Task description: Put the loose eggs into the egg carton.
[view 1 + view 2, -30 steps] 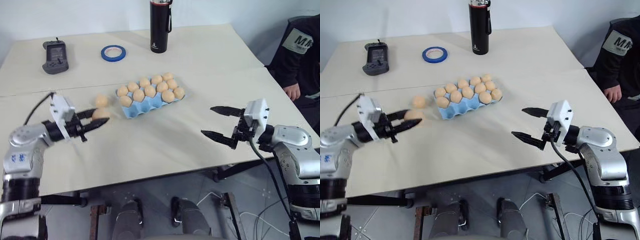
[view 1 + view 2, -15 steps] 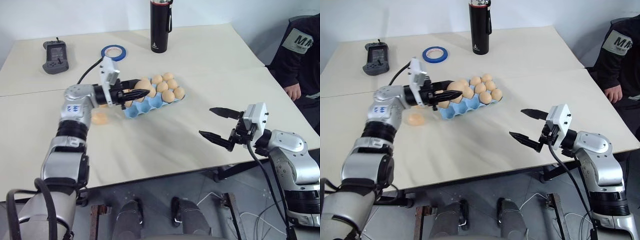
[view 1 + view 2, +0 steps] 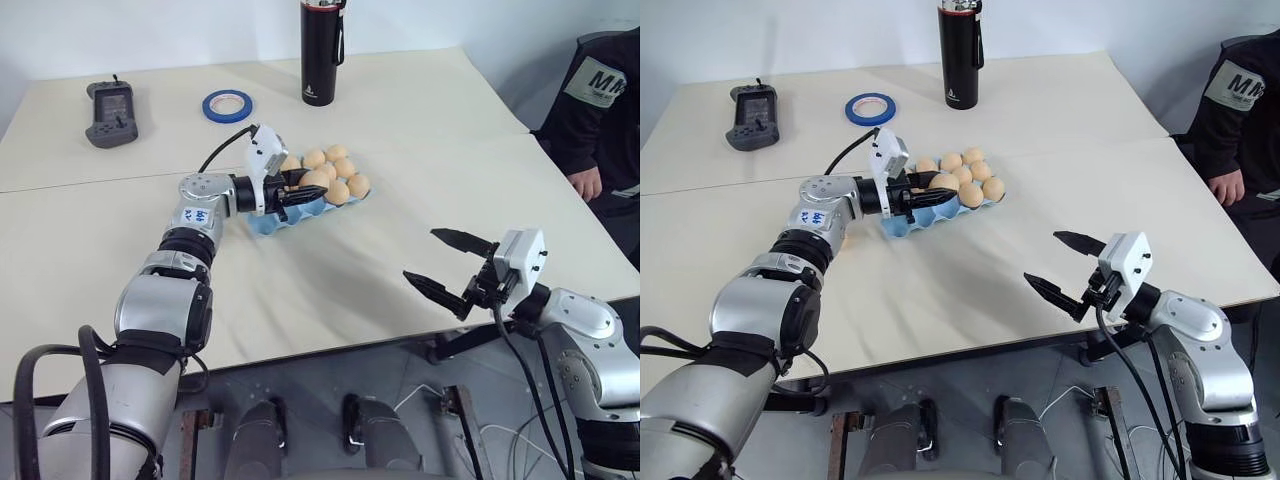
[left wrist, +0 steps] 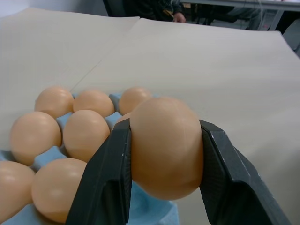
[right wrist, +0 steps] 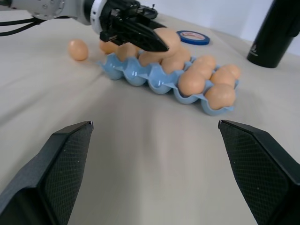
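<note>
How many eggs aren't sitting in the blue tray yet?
3. One egg is pinched in the left gripper above the tray. The other two eggs lie on the table beside the tray's end. The arm may hide more.

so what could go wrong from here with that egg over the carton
1. The left end effector clamps the held egg by its sides over an egg carton that is already crowded; lowered off-centre, it could land on a seated egg rather than in an empty pocket.
2. The black fingers hang close above seated eggs and may knock them on the way down.
3. Two loose eggs lie on the table beside the carton; nudging the carton could set them rolling.
</note>
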Controlling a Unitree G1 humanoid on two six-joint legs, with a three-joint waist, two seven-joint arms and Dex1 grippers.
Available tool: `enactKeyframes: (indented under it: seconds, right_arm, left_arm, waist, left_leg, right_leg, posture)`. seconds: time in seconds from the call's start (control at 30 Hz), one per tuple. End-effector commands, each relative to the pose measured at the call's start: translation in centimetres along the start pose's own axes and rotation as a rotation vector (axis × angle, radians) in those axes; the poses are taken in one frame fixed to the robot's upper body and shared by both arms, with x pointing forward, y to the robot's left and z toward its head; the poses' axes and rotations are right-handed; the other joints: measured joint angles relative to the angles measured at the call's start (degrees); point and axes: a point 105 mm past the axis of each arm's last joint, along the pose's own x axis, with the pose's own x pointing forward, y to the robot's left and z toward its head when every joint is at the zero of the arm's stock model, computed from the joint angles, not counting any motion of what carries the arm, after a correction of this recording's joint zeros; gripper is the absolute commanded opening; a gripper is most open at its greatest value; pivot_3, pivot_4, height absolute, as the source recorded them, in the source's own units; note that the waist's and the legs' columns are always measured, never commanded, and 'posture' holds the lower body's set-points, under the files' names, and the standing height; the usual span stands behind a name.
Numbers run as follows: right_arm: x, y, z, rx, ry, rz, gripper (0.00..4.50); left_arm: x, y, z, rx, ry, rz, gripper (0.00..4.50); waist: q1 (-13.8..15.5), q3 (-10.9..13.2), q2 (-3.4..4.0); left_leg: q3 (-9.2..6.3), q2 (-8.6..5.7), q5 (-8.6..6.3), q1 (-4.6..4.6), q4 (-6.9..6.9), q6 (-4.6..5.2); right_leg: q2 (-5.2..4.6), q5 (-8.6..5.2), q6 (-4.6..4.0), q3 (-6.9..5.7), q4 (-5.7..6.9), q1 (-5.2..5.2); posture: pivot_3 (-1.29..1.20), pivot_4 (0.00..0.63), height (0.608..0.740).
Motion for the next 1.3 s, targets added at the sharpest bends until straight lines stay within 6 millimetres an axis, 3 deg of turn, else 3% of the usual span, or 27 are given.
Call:
enactKeyframes:
  seconds: [0.03,0.1,0.13,0.37,0.4,0.53,0.73,0.9,1.1,1.3]
  right_arm:
    - [-0.2,0.0,1.5,-0.038,-0.051,-0.013,4.5]
    - [-0.1,0.0,1.5,-0.039,-0.052,-0.015,4.5]
    - [0.0,-0.1,1.6,-0.04,-0.053,-0.016,4.5]
    - [0.0,-0.3,1.6,-0.047,-0.046,-0.013,4.5]
    - [0.0,-0.3,1.6,-0.048,-0.044,-0.012,4.5]
    - [0.0,-0.5,1.7,-0.052,-0.039,-0.006,4.5]
    - [-0.2,-0.3,2.0,-0.055,-0.041,0.001,4.5]
    - [-0.1,-0.4,1.9,-0.053,-0.039,0.009,4.5]
    - [0.3,-0.7,1.8,-0.045,-0.04,0.043,4.5]
    - [1.0,-1.0,1.7,-0.04,-0.044,0.077,4.5]
  left_arm:
    - [0.5,0.6,1.0,0.046,-0.005,0.05,1.53]
    - [0.5,0.8,1.0,0.041,-0.003,0.069,1.53]
    - [0.6,0.8,1.0,0.04,-0.004,0.07,2.23]
    - [0.5,1.2,1.0,0.047,-0.005,0.109,4.37]
    - [0.5,1.2,1.0,0.047,-0.006,0.109,4.48]
    - [0.1,1.4,1.3,0.058,-0.011,0.111,4.48]
    - [-1.4,2.0,3.9,0.142,-0.087,0.091,4.48]
    - [-5.5,2.9,4.9,0.193,-0.138,0.099,4.48]
    - [-11.9,4.2,2.7,0.195,-0.087,0.25,4.48]
    - [-17.6,2.7,0.4,0.137,-0.015,0.371,4.48]
  waist:
    - [0.1,0.0,0.0]
    - [0.1,0.0,-0.01]
    - [0.1,0.0,-0.01]
    - [0.0,0.0,-0.01]
    - [0.1,0.0,-0.01]
    - [0.1,0.0,-0.01]
    - [0.0,0.0,-0.01]
    - [-0.2,0.0,-0.01]
    - [-1.3,0.0,0.0]
    - [-1.5,0.0,-0.03]
  left_leg:
    - [0.0,0.0,0.0,0.0,0.0,0.0]
    - [-0.01,-0.01,0.0,0.0,0.0,0.01]
    - [-0.02,-0.01,0.0,-0.01,0.0,0.01]
    - [0.0,-0.01,0.01,-0.01,0.01,0.01]
    - [0.01,-0.01,0.01,-0.01,0.02,0.01]
    - [0.03,-0.01,0.01,-0.01,0.04,0.02]
    - [0.11,-0.01,0.02,0.0,0.04,0.0]
    - [0.28,0.0,0.02,0.01,0.03,0.0]
    - [0.31,0.01,0.05,0.11,0.01,-0.01]
    - [0.3,0.03,0.08,0.11,0.06,0.02]
  right_leg:
    - [0.0,0.0,0.0,0.0,0.0,0.01]
    - [-0.01,0.0,0.0,0.0,-0.01,0.01]
    - [-0.01,0.0,0.01,0.0,-0.01,0.01]
    - [0.0,0.0,0.01,-0.01,0.02,0.01]
    - [0.0,0.0,0.01,-0.01,0.03,0.01]
    - [0.0,0.0,0.01,-0.01,0.06,0.01]
    - [0.01,0.0,0.0,-0.02,0.09,0.01]
    - [0.0,0.0,0.0,-0.01,0.1,0.01]
    - [0.0,-0.01,-0.02,0.05,0.26,0.02]
    - [0.0,0.01,0.0,0.11,0.31,0.03]
  posture:
    - [0.0,0.15,0.74]
    - [0.0,0.15,0.74]
    - [0.0,0.15,0.74]
    - [0.0,0.15,0.74]
    - [0.0,0.15,0.74]
    - [0.0,0.15,0.74]
    - [0.0,0.15,0.74]
    - [0.0,0.15,0.74]
    - [0.0,0.15,0.74]
    - [0.0,0.15,0.74]
